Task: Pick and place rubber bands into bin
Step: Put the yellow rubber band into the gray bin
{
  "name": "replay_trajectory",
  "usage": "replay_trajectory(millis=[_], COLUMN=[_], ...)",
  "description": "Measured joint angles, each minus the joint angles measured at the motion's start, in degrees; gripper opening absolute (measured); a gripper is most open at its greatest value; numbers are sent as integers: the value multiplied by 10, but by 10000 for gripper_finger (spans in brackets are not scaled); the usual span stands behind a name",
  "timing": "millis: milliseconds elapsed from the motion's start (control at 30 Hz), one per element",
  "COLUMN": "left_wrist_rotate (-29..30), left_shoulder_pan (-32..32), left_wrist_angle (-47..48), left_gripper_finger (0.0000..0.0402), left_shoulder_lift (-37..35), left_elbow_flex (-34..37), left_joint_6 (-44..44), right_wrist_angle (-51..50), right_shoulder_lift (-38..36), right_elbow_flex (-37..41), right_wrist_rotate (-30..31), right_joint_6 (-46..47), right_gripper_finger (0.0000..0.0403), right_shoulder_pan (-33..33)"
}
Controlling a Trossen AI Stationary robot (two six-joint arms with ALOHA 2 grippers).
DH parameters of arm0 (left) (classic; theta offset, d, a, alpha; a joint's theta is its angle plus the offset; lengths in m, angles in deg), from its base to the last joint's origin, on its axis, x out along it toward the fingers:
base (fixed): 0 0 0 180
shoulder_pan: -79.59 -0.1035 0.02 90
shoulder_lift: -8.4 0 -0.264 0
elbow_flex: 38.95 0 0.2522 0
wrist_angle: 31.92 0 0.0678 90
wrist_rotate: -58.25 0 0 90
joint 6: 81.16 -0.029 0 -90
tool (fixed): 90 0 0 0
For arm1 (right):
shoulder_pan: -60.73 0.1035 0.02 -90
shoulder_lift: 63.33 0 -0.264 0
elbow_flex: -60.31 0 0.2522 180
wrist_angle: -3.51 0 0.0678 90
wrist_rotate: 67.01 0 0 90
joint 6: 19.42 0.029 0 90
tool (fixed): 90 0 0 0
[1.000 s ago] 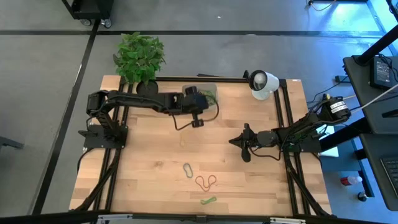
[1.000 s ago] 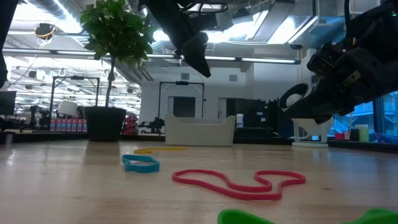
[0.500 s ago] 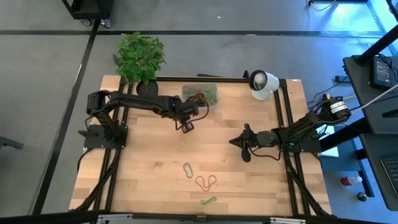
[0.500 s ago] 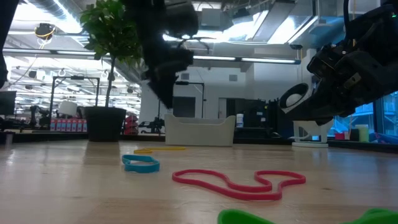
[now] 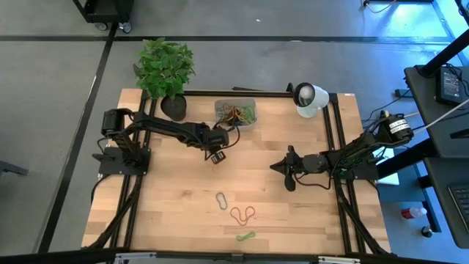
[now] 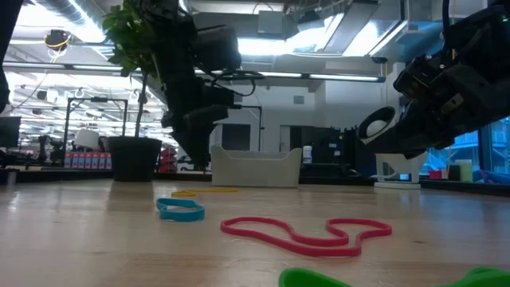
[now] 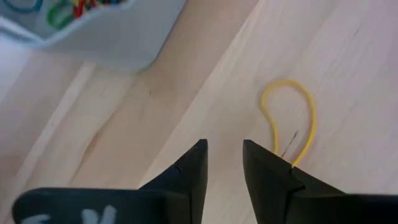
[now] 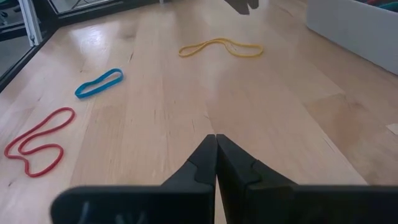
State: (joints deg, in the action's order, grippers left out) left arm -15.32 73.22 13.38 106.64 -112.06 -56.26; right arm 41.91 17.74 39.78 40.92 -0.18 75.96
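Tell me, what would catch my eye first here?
Probably the left hand, open and empty, hovering near the bin of coloured bands at the table's far edge, with a yellow band on the wood just ahead of it. Then the loose bands near the front: blue, red and green. The right hand waits shut at the right side.

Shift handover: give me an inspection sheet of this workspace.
Surface: wooden table, flat.
Job's things: bin at the far edge holds mixed bands; yellow band, blue band, red band, green band lie loose.
Clutter: potted plant, white lamp.
Grippers: left tool open above the yellow band, empty; right tool shut, parked at the right.
Cables: one looped at the left wrist.
Surroundings: grey floor, no person seen.
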Motion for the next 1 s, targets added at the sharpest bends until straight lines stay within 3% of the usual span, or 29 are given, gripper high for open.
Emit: replay_trajectory(millis=[300, 667, 1000], left_wrist_rotate=[1, 4, -39], left_shoulder_pan=[-1, -1, -1], left_wrist_angle=[-92, -108, -155], left_gripper_finger=[98, 91, 91], left_shoulder_lift=[0, 2, 95], left_elbow_flex=[0, 0, -4], left_joint_6=[-11, -41, -55], right_wrist_angle=[4, 3, 1], right_shoulder_lift=[0, 0, 0], right_elbow_flex=[0, 0, 0], right_wrist_rotate=[0, 0, 0], right_joint_6=[-2, -2, -2], right_gripper_finger=[11, 11, 11], right_shoulder_pan=[0, 0, 0])
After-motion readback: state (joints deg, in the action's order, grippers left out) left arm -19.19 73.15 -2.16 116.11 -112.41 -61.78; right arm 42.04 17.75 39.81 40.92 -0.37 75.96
